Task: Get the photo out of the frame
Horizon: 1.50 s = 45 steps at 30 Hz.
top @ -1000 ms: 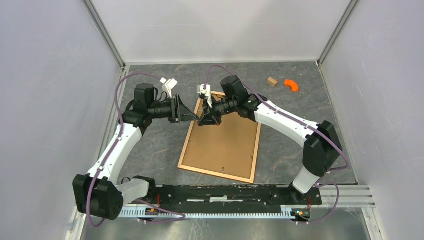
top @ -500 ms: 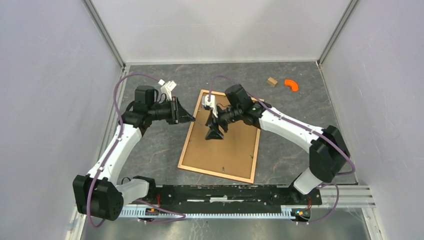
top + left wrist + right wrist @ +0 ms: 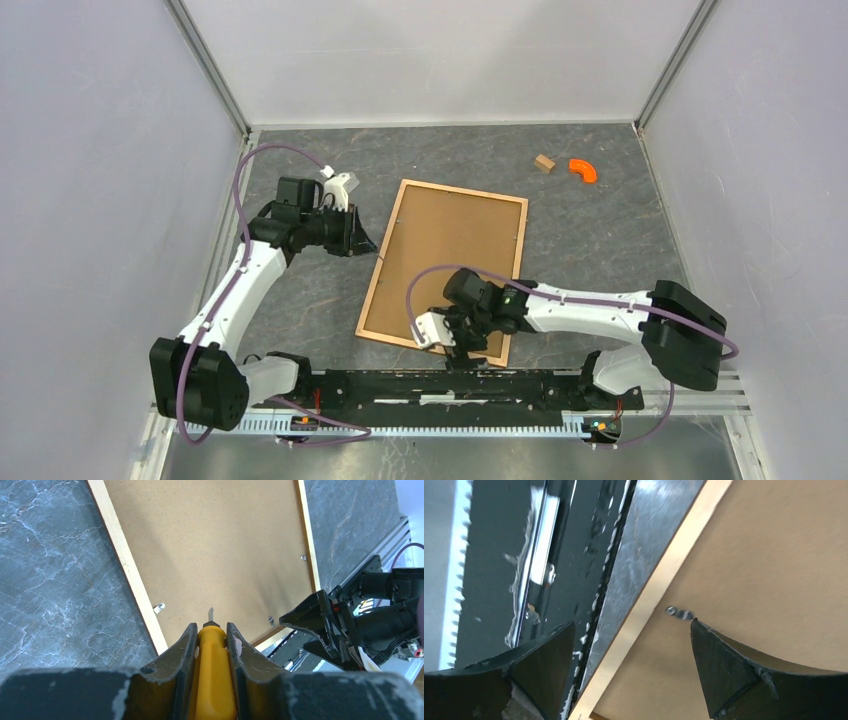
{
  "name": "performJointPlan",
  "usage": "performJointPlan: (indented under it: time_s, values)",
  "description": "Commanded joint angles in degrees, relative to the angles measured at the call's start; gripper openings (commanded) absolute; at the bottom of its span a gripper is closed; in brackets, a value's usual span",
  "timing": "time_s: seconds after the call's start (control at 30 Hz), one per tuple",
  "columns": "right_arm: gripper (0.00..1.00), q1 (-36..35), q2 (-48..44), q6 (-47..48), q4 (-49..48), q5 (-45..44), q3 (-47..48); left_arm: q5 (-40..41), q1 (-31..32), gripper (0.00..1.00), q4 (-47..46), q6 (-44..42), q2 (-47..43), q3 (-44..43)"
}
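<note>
While face-down, frame (image 3: pixel 371 290) under backing board (image 3: pixel 450 240).

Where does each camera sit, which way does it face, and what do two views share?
Top external: above and behind the arms, looking down at the table and frame; both arms show whole.
Left wrist: on the left gripper, gripping a yellow screwdriver, facing across the backing board toward the right gripper.
Right wrist: looks between its open fingers at the frame's near edge.
Shared: both wrist views show the backing board.

Count: one frame (image 3: pixel 129 570), one backing board (image 3: pixel 215 545), three metal clips (image 3: pixel 159 608) in my left wrist view. My one screwdriver (image 3: pixel 214 680). One wooden block (image 3: pixel 544 163), one orange curved piece (image 3: pixel 583 171).
</note>
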<state>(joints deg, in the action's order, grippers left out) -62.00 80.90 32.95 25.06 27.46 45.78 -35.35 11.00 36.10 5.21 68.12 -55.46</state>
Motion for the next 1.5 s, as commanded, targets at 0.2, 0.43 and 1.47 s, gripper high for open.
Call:
performJointPlan:
  time_s: [0.2, 0.43, 1.47]
  values:
    - [0.83, -3.21, -2.22, 3.41, -1.77, -17.60, -5.92, 5.77, 2.50, 0.02, 1.50, -9.56, -1.05, 0.15]
    - [0.44, -3.12, -2.61, 6.68, -2.18, -25.41, -8.45, 10.35, 5.25, 0.02, 1.58, -12.71, -0.21, 0.48]
    - [0.00, -1.35, -7.80, 8.18, -6.06, -23.70, -15.26, 31.14, 19.80, 0.02, -2.25, -21.83, 15.88, -6.28]
